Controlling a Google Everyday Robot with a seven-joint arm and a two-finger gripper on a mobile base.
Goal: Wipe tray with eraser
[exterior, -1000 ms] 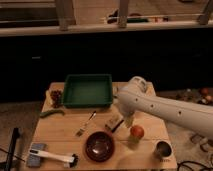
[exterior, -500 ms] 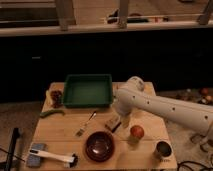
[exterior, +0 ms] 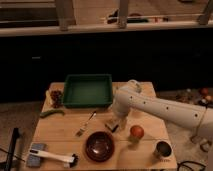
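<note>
The dark-green tray [exterior: 87, 90] stands at the back of the wooden table, empty. The eraser [exterior: 111, 126], a small pale block with a dark underside, lies on the table in front of the tray's right corner. My gripper [exterior: 118, 121] hangs at the end of the white arm [exterior: 160, 111], which reaches in from the right. The gripper is right over the eraser's right end and partly hides it. I cannot tell whether it touches the eraser.
A dark-red bowl [exterior: 99, 146] sits front centre, with a fork [exterior: 86, 123] to its upper left. An orange-red fruit [exterior: 136, 131] and a can [exterior: 162, 149] are at the right. A white-handled brush [exterior: 52, 157] and grey pad [exterior: 35, 155] lie front left. A green pod [exterior: 52, 113] and dark grapes [exterior: 56, 97] are left of the tray.
The arm has shifted slightly to the left and its gripper has settled lower at the eraser. The eraser and the other things have not moved.
</note>
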